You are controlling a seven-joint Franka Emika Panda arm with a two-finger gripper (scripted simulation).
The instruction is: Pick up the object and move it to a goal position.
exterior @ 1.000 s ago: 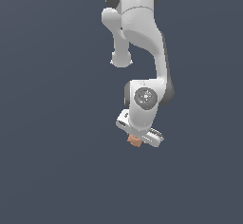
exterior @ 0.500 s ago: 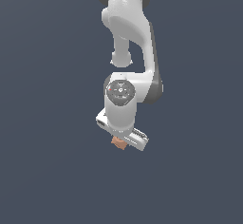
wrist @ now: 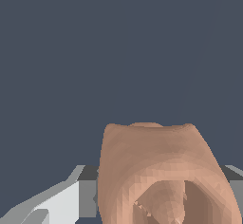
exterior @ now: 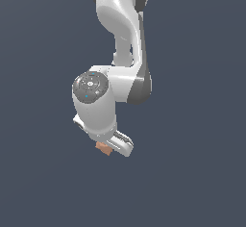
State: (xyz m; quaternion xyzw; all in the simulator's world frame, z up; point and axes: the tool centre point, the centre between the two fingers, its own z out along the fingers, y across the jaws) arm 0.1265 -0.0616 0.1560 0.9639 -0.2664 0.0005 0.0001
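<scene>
Under the white tool, orange-brown object gripped, unlabelled

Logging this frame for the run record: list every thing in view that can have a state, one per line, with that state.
end effector: shut on the object, pointing downward below the arm's wrist.
object: orange-brown, held between the fingers, only its lower part showing under the end effector in the exterior view; fills the near part of the wrist view, hollow visible in it.
arm: bent, reaching down from the top of the exterior view.
</scene>
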